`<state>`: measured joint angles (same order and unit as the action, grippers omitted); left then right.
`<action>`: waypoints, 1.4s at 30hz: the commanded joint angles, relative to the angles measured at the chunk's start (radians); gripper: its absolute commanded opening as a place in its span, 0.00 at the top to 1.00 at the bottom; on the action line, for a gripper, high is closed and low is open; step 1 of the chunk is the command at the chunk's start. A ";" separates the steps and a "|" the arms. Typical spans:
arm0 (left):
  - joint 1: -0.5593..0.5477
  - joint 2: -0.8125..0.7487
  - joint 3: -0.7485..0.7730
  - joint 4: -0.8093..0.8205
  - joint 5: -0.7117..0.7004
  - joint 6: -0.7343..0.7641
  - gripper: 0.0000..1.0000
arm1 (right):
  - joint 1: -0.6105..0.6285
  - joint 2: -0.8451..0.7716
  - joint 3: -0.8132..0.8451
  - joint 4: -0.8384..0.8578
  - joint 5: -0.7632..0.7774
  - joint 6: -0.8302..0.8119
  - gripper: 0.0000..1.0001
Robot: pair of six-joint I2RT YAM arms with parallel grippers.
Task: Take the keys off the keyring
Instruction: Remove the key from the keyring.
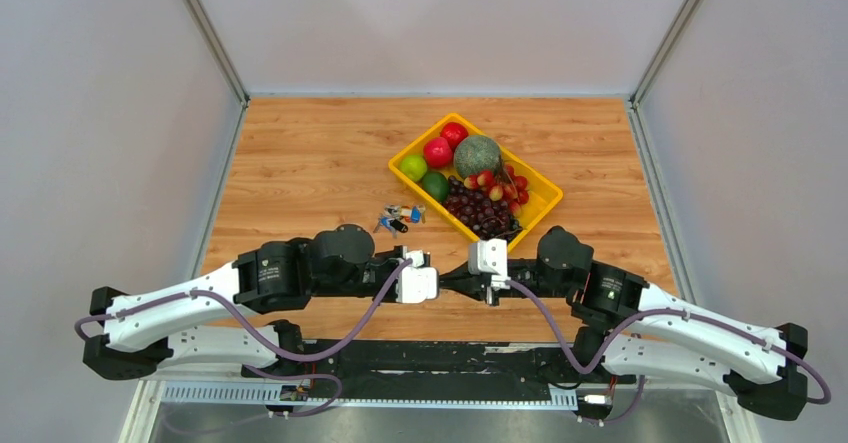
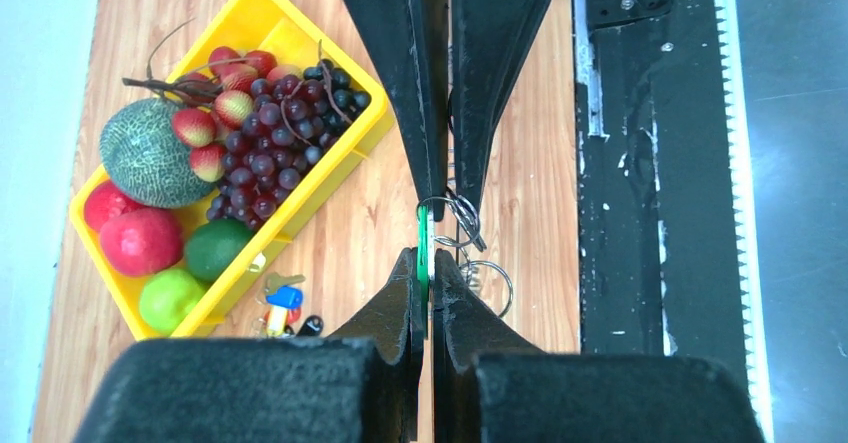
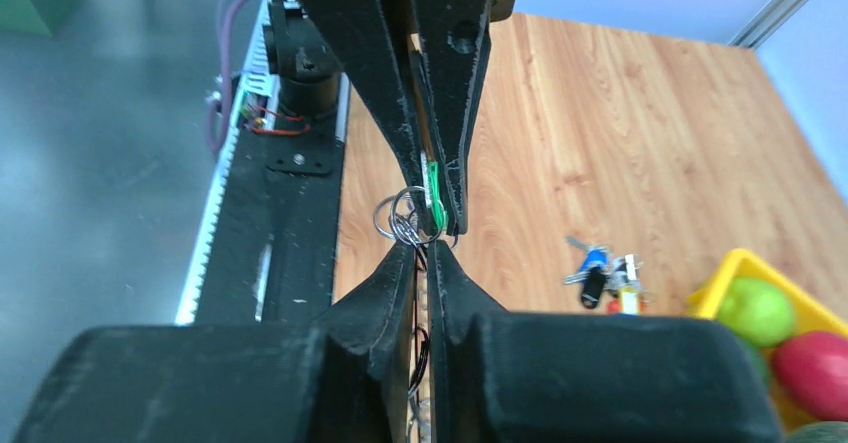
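Overhead, the table (image 1: pixel 300 163) and two arms (image 1: pixel 300 273) converging above its near edge are clear, as are the tray of fruit and the small bunch of keys. Closer, the wrist views show the left gripper (image 2: pixel 425 263) pinching the green tag (image 2: pixel 423 231) and the right gripper (image 3: pixel 425 251) closed narrow on the keyring (image 3: pixel 400 218), held between them.

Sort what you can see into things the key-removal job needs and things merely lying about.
Job in hand:
thin silver wire keyring with small green tag
left gripper and right gripper, both pinching it

Lying about:
small bunch of blue-, red- and black-headed keys
yellow plastic tray
fruit in it
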<state>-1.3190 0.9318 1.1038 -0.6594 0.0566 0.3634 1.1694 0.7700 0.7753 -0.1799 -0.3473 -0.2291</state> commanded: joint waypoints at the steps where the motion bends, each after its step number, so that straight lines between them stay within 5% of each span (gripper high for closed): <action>1: 0.002 -0.013 -0.048 0.047 -0.052 0.032 1.00 | 0.007 -0.040 0.048 -0.010 -0.030 -0.260 0.87; 4: 0.008 -0.027 -0.108 0.112 -0.093 0.058 1.00 | 0.007 -0.053 0.043 -0.013 0.005 -0.303 0.90; 6: 0.013 -0.048 -0.144 0.166 -0.107 0.070 1.00 | 0.008 -0.047 0.046 -0.022 0.028 -0.307 1.00; 13: 0.024 -0.110 -0.191 0.254 -0.109 0.091 1.00 | 0.007 -0.025 0.042 -0.038 0.031 -0.274 1.00; 25: 0.023 -0.162 -0.203 0.260 -0.063 0.162 1.00 | 0.006 -0.023 -0.102 0.210 0.271 -0.134 0.72; 42: 0.024 -0.124 -0.169 0.214 -0.130 0.258 1.00 | 0.006 0.057 -0.091 0.243 0.113 0.006 0.72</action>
<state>-1.2991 0.7944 0.8845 -0.4713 -0.0437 0.5678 1.1706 0.8238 0.6628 0.0124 -0.1917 -0.2787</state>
